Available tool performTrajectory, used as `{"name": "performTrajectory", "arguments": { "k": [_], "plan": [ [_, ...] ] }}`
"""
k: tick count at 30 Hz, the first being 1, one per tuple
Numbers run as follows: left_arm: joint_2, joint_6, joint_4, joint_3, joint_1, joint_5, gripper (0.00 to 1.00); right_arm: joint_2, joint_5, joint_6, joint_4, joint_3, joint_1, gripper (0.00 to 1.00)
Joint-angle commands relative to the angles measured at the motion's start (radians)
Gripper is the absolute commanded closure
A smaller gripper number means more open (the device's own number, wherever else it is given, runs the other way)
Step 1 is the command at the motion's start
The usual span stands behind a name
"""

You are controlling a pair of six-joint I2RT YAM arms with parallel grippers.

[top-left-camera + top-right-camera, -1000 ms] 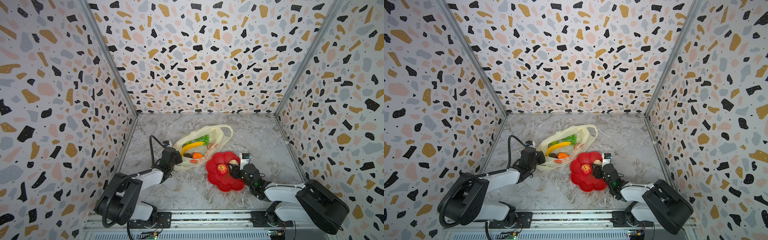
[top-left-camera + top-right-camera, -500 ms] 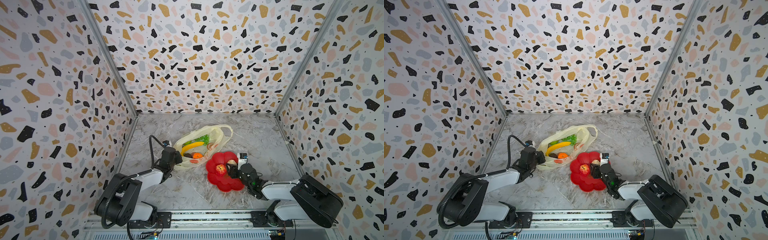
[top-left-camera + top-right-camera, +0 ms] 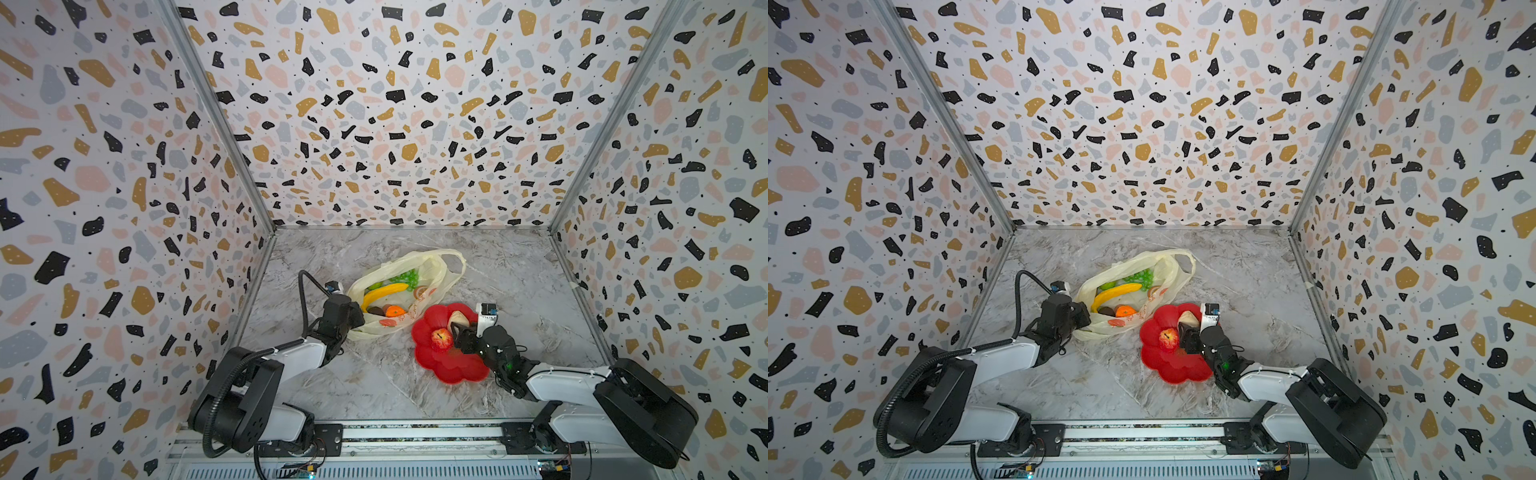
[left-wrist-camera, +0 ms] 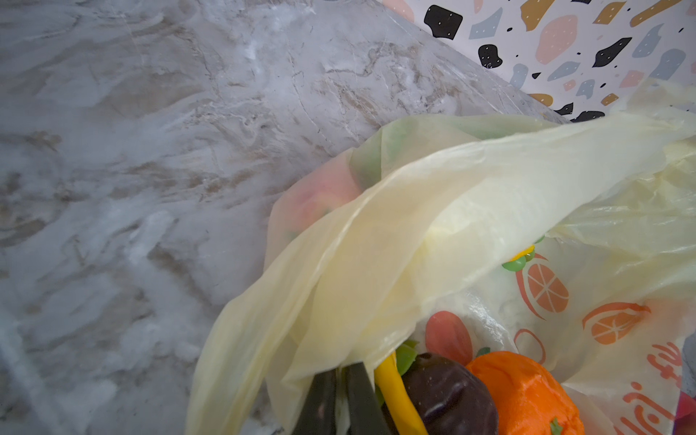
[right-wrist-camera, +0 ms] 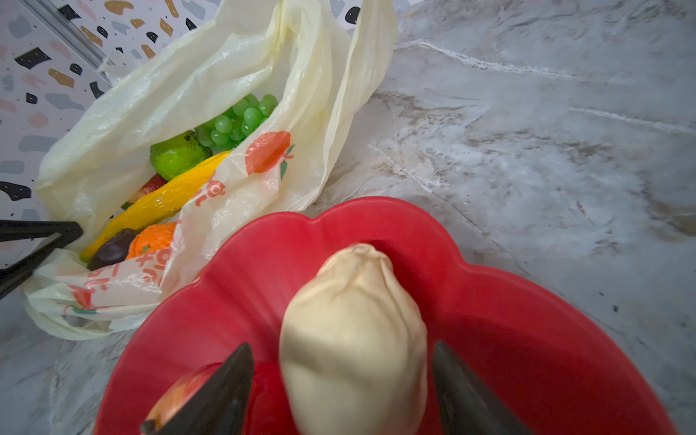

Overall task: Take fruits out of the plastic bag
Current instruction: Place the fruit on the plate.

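Two hands: left hand (image 4: pixel 341 373) pinches plastic bag (image 4: pixel 452 211) rim; right hand (image 5: pixel 341 346) wide, straddling beige pear (image 5: pixel 350 286).

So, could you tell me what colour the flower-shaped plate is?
The plate is plain red, clearest in the right wrist view.

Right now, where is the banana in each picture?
In a top view: banana lies in the open bag, up-left of the plate.
In a top view: same place, in the bag's mouth.
Left wrist: only its yellow end shows, against the dark fruit.
Right wrist: in the bag, between the green fruit and the orange.
Shared landmark: the orange beside it.
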Motion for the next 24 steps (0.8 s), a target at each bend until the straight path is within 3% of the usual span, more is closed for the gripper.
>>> {"name": "performTrajectory", "arguments": {
  "k": [1, 13, 24],
  "plan": [
    [-0.021, 0.014, 0.008, 0.012, 0.008, -0.019, 0.91, -0.038, 0.040, 0.001, -0.030, -0.019, 0.013, 0.28],
    [-0.019, 0.014, 0.010, 0.012, 0.008, -0.017, 0.91, -0.148, 0.049, -0.025, -0.132, 0.010, 0.014, 0.28],
    [-0.019, 0.007, 0.020, 0.007, 0.008, -0.006, 0.91, -0.119, -0.101, -0.157, -0.354, 0.273, 0.016, 0.28]
  ]
}}
